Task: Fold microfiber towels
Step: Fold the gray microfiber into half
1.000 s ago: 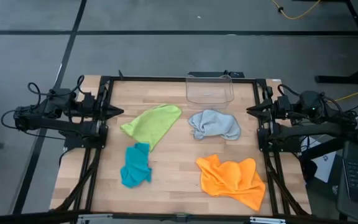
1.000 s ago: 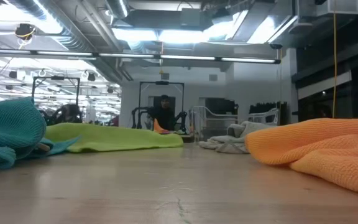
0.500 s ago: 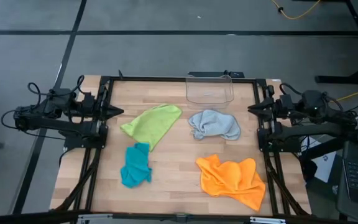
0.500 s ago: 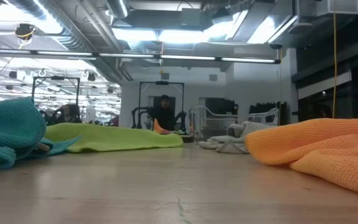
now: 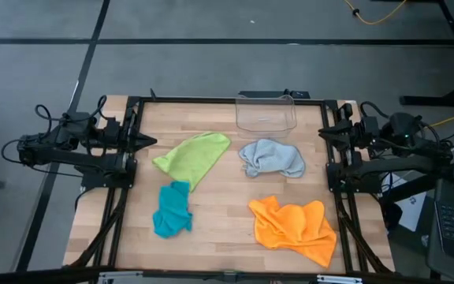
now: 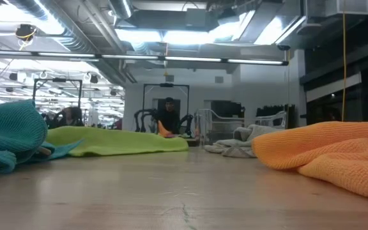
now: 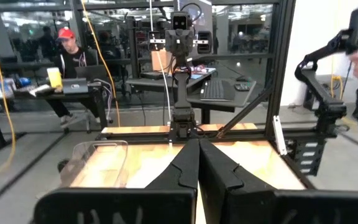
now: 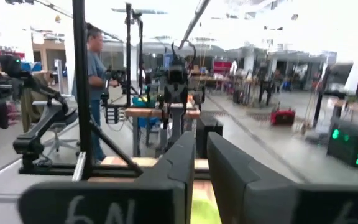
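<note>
Lying unfolded on the table [image 5: 219, 237]: lime green towel [image 5: 191, 156], grey towel [image 5: 273, 158], teal towel [image 5: 172, 209], orange towel [image 5: 294, 225]. Left gripper [image 5: 150, 142] fingers pressed together, empty; right gripper [image 5: 321, 132] narrowly parted, empty.

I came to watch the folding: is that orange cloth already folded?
Not folded. The orange towel lies crumpled with wavy, uneven edges on the table; in the low view it sits in a rumpled heap.

Overhead, tabletop-level, 2 inward-facing wrist cameras.
</note>
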You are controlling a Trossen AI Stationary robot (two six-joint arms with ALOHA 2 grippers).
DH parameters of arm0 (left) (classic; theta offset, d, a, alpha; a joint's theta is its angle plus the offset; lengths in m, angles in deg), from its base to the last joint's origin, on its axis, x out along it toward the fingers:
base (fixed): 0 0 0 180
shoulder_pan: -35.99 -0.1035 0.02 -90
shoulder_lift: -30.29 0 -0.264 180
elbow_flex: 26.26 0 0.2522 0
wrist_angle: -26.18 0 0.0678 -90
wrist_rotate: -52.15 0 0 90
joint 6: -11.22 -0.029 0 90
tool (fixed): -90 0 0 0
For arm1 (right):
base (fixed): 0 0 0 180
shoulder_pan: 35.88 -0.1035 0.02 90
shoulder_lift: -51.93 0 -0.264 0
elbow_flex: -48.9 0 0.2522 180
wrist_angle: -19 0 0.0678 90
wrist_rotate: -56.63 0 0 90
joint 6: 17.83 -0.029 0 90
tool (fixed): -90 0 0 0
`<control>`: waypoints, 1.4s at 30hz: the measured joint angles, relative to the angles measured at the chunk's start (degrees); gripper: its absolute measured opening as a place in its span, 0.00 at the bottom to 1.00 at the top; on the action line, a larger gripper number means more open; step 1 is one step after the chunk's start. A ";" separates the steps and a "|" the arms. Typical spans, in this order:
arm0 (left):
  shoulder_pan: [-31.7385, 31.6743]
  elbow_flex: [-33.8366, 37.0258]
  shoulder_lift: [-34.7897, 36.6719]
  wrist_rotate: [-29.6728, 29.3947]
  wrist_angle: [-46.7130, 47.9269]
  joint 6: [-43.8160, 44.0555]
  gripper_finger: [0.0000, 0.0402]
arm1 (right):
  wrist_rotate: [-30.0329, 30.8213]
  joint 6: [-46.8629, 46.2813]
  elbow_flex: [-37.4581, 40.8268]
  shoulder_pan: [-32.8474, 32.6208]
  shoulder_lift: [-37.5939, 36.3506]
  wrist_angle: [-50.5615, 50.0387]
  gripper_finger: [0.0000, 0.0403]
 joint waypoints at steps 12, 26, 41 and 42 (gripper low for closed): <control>0.01 0.00 0.00 -0.02 -3.19 -0.05 0.00 | 1.63 0.12 -0.02 0.00 5.07 3.16 0.12; 0.01 0.00 0.00 1.62 -3.83 6.31 0.00 | 19.38 -1.12 -0.02 0.08 12.75 2.50 0.35; 0.01 0.00 -5.93 -10.85 -4.19 6.09 0.23 | 15.84 -8.83 0.09 0.07 19.24 -2.77 0.54; 0.00 0.00 -6.72 -11.04 -4.17 6.22 0.24 | 13.98 -9.41 0.26 0.07 20.27 -2.69 0.54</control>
